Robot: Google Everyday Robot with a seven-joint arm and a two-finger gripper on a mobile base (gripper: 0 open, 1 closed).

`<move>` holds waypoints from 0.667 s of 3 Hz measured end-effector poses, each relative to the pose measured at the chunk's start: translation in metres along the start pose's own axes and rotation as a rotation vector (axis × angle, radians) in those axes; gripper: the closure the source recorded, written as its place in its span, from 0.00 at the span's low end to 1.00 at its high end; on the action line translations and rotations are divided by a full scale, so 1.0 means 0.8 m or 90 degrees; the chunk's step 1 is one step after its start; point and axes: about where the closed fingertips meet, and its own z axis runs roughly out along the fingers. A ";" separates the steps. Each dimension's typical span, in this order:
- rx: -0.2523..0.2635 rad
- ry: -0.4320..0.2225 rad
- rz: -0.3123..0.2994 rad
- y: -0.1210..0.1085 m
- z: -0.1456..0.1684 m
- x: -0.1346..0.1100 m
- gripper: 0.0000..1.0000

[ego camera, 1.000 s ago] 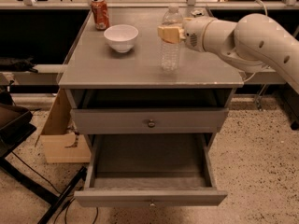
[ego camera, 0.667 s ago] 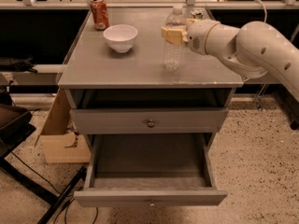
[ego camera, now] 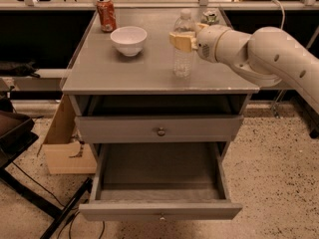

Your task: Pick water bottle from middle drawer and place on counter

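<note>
Camera view: water bottle [ego camera: 182, 63] lower, on counter [ego camera: 124, 73], pincer [ego camera: 180, 40] still alongside.

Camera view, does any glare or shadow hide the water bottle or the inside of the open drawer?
Camera view: dim, warm, even light with no glare on the counter; the clear water bottle stands out well, with the end effector at its upper part; the middle drawer is shaded, but its bare grey floor reads clearly.
</note>
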 end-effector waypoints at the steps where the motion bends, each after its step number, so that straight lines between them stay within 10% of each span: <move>1: 0.000 0.000 0.000 0.000 -0.001 -0.006 0.81; 2: 0.000 0.000 0.000 0.000 -0.001 -0.006 0.57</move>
